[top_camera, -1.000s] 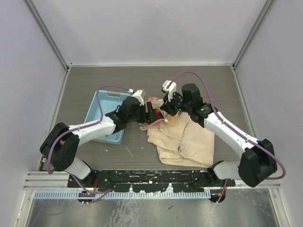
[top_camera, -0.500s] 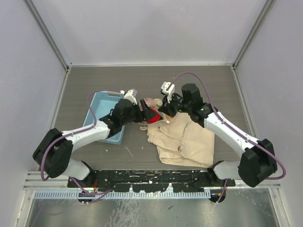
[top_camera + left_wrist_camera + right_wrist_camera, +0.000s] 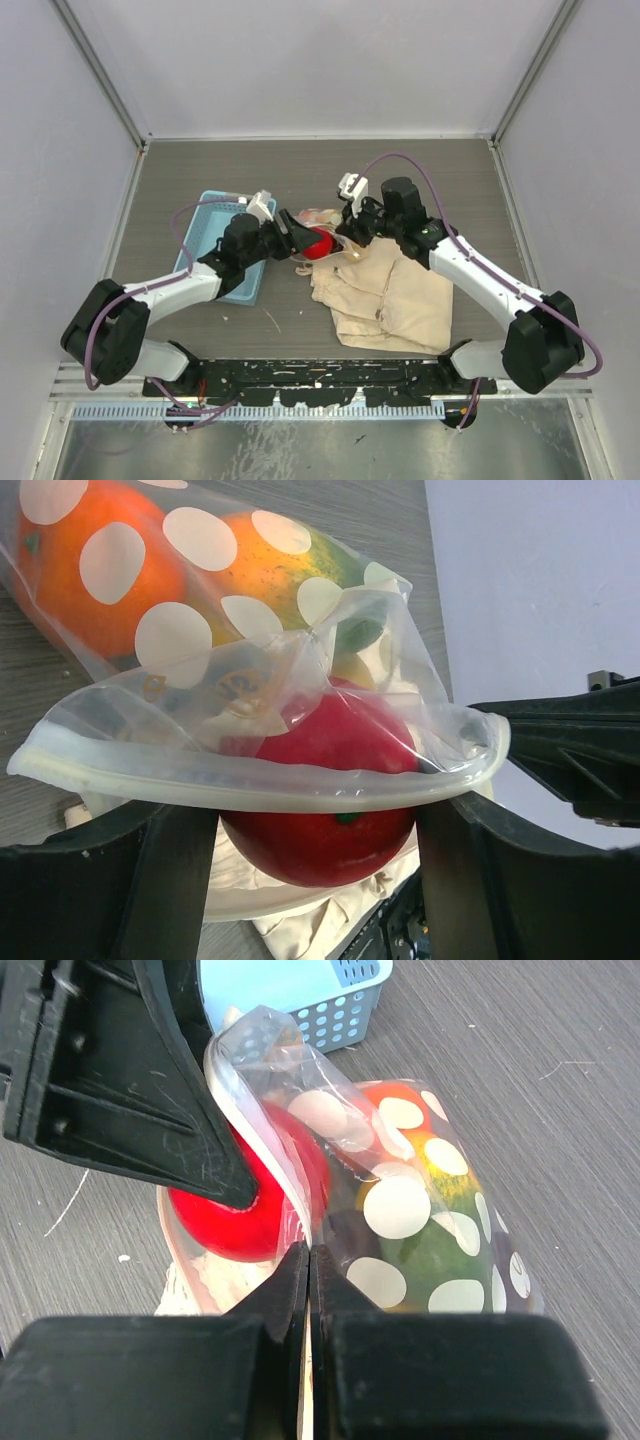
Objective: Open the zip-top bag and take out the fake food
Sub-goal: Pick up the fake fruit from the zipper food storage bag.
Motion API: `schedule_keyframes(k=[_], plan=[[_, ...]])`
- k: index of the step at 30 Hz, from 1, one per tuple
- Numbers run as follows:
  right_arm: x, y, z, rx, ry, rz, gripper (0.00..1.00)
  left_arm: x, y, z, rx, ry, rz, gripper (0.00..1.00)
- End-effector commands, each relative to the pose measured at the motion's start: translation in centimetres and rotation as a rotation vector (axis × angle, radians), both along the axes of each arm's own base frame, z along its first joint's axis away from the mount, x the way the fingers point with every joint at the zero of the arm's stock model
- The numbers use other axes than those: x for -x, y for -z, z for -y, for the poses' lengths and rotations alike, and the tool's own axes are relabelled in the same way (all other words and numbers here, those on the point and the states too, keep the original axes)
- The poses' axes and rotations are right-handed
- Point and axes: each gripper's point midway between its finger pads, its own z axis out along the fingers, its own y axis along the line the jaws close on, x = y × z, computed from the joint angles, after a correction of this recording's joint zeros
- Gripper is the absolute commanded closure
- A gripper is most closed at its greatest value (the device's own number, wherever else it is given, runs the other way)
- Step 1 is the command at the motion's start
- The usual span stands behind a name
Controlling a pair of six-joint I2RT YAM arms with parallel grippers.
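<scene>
The left gripper (image 3: 318, 822) grasps a red fruit (image 3: 225, 1225) at the mouth of the bag (image 3: 400, 1210). The right gripper (image 3: 308, 1260) is clenched on the bag's edge, mid-surface (image 3: 250, 170).

Grey wood-grain table (image 3: 450, 180) w/ pale plain walls (image 3: 320, 60) on 3 sides, alu rail (image 3: 100, 372) at near edge.
</scene>
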Motion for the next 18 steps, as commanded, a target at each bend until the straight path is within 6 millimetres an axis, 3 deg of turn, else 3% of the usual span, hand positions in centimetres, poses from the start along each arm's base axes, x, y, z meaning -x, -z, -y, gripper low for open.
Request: schedule_keyframes(k=[1, 8, 18], plan=[[-1.1, -0.8, -0.2, 0.006, 0.014, 0.046, 0.99, 0.1, -3.9, 0.3, 0.112, 0.041, 0.081, 0.73], [-1.1, 1.0, -0.6, 0.042, -0.002, 0.003, 0.99, 0.2, -3.7, 1.5, 0.159, 0.090, 0.064, 0.73], [-1.2, 2.6, -1.1, 0.067, -0.009, -0.039, 0.99, -1.2, -0.2, 1.5, 0.062, 0.056, 0.001, 0.70]])
